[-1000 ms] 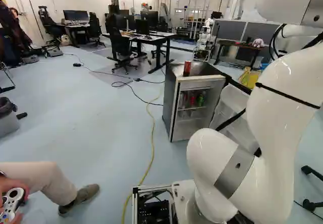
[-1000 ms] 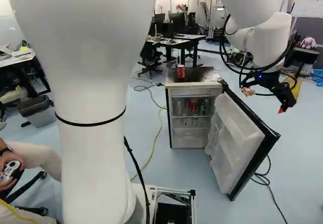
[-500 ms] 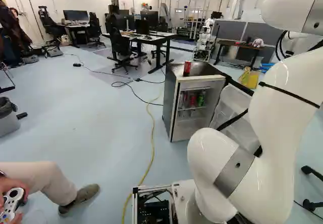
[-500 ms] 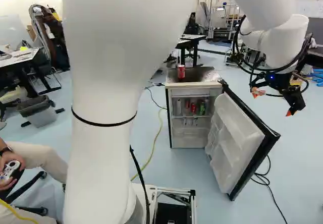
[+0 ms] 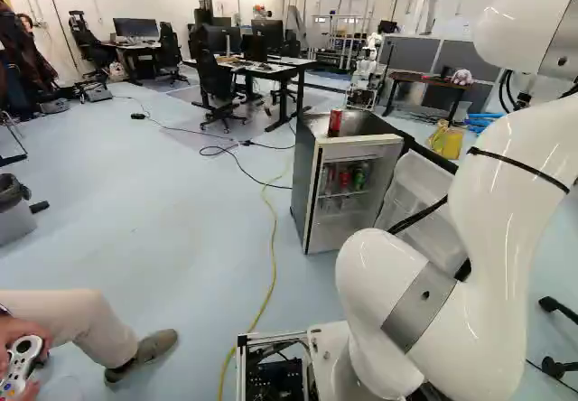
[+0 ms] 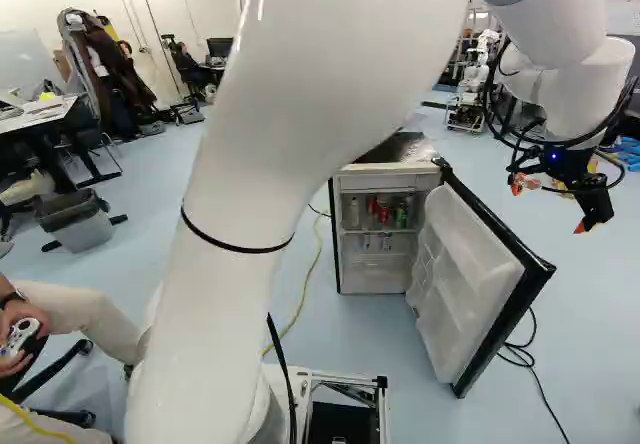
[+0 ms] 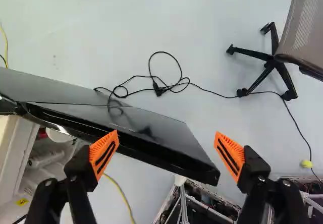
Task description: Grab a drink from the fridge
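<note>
- Jaws of gripper (image 7: pixel 166 151) stand spread, empty;
- red can (image 5: pixel 344 180), near front edge of fridge top (image 5: pixel 343 193);
- likely weighty, slick, dentable; clasp at mid-height.

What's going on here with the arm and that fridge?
The arm has its gripper open near the swung-open door, holding nothing. The fridge stands open, with drink cans on a shelf inside. A red can stands on top. The gripper has no drink yet.

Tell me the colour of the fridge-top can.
Red; the can shows best in the left base view.
</note>
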{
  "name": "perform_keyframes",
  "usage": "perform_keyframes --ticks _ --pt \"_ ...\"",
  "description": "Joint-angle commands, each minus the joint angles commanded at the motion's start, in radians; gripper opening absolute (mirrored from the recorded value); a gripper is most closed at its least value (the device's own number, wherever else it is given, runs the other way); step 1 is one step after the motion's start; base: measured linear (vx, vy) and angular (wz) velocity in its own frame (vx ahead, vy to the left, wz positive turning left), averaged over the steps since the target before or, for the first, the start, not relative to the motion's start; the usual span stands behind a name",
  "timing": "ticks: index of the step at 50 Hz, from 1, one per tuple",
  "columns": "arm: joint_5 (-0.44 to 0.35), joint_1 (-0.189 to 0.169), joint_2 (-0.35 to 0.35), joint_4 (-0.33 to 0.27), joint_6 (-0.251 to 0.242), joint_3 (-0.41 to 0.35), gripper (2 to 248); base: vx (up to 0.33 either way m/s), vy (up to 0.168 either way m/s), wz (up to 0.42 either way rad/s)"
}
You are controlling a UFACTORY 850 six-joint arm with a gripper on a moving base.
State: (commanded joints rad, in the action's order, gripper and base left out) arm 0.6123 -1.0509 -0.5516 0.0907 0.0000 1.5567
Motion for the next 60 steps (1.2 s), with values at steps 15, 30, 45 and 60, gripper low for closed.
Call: perform_keyframes --ticks 15,30,45,60 --pt "0.041 -0.004 -0.104 0.021 0.0 0.105 247 0.0 0.0 0.0" --pt "0.079 -0.007 -0.201 0.043 0.0 0.204 247 0.0 0.0 0.0" --pt "0.095 -0.008 -0.251 0.048 0.0 0.235 247 0.0 0.0 0.0" --pt "0.095 -0.008 -0.29 0.048 0.0 0.249 247 0.0 0.0 0.0"
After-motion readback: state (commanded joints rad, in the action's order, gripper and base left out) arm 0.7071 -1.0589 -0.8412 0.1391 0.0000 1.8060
